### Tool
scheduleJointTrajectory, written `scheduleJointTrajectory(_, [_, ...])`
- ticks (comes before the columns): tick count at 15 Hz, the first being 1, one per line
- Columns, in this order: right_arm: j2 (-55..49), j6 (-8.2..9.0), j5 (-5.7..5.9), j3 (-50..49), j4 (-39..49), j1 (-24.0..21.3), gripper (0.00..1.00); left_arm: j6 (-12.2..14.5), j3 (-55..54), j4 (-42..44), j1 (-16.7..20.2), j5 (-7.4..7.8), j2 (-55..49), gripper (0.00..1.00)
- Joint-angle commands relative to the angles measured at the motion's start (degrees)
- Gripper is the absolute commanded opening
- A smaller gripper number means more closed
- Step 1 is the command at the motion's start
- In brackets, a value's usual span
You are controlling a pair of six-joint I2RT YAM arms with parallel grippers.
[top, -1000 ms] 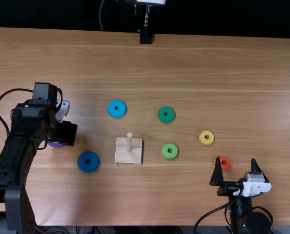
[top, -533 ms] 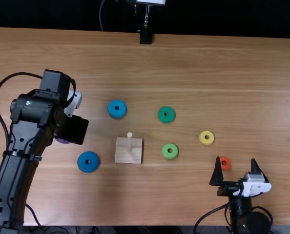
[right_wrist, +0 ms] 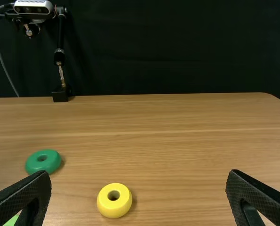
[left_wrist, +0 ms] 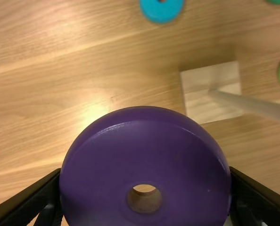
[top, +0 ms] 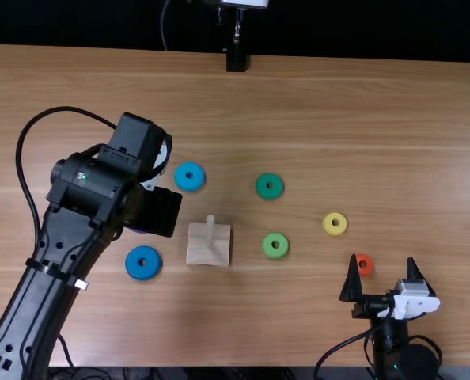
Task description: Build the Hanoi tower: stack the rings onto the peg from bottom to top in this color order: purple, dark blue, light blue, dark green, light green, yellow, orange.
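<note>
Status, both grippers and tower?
Left gripper closed on purple ring. Right gripper open, empty. Peg bare. Light blue ring and dark blue ring close by, possible snags.

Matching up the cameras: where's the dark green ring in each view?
Top view: dark green ring, right of centre.
Left wrist view: dark green ring, cut off by the picture's edge.
Right wrist view: dark green ring, whole, beyond yellow ring.
Shared landmark: light green ring.
</note>
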Motion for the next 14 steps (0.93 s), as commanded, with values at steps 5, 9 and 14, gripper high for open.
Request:
scheduleJointTrajectory(5, [-0.1, 0.2, 0.16, -0.5, 0.2, -0.4, 1.0, -4.3, 6.3, -0.2, -6.0, 0.03, 5.1, 0.0])
scheduleJointTrajectory(9, [-0.1, 0.2, 0.16, -0.5, 0.2, -0.4, 1.0, -6.5, 8.6, 0.0, -9.2, -0.08, 8.9, 0.0])
scheduleJointTrajectory(14, [-0.1, 0.2, 0.16, -0.5, 0.2, -0.4, 1.0, -9.9, 10.3, 0.2, -12.8, -0.08, 11.0, 0.0])
